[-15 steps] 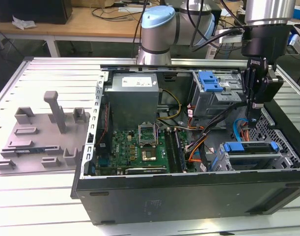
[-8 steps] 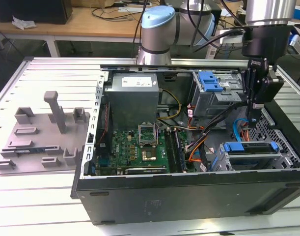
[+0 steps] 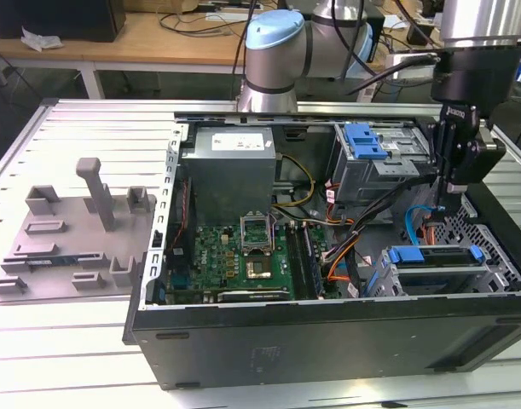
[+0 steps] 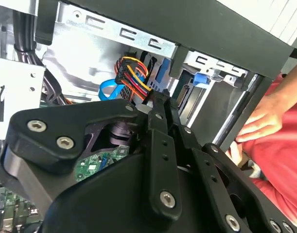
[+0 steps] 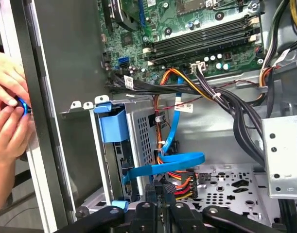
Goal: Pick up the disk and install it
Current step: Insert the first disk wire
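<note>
exterior view: the tool [image 3: 445, 206], tips closed on something thin, hangs inside the computer case [image 3: 328, 341]. the disk [image 3: 435, 255] sits in a bay just below it, nearer the front wall, its long axis running across the view.

Blue-framed disk [image 3: 435, 254], green motherboard [image 3: 234, 247] (black case [image 3: 328, 332])

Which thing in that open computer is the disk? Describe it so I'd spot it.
Look inside the open black computer case, at its near corner on the exterior view's right, under the gripper. The disk is the flat grey slab with a blue plastic bracket along its edge; the other blue clip sits farther back.
</note>
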Controlling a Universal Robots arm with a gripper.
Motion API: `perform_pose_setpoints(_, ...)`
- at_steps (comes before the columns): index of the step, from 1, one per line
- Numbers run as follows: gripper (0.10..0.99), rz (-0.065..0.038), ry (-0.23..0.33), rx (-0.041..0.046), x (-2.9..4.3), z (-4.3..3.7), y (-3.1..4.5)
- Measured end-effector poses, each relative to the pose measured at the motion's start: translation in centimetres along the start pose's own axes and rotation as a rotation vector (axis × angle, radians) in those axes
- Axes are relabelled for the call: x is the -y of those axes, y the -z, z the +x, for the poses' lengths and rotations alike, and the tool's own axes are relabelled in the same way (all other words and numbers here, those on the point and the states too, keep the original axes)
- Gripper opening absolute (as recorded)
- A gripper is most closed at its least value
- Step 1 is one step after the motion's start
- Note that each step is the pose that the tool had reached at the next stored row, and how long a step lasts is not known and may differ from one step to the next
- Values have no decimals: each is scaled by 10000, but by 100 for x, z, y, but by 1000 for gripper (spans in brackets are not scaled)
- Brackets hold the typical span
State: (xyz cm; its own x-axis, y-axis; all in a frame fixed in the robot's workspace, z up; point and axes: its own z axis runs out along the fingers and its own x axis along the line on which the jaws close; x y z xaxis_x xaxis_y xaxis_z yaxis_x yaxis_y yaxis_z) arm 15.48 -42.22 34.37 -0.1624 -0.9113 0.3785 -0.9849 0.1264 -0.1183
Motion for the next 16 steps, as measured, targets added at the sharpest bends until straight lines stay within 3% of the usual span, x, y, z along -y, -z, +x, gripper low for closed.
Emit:
perform_pose_setpoints(1,169,-10,-4,61,4,21,3)
perform_pose_setpoints(2,169,-30,-12,189,8,49,6)
perform_pose_setpoints(4,169,-109,-42,666,19,109,14)
perform_pose_setpoints(6,169,-154,-58,939,24,138,17)
perform_pose_setpoints(7,169,-186,-70,1132,27,162,17)
perform_pose_setpoints(9,169,-220,-82,1339,35,207,16)
perform_pose_setpoints(10,169,-233,-87,1422,42,250,14)
perform_pose_setpoints(13,169,-246,-91,1498,55,346,-10)
perform_pose_setpoints(16,169,-268,-100,1632,72,467,-54)
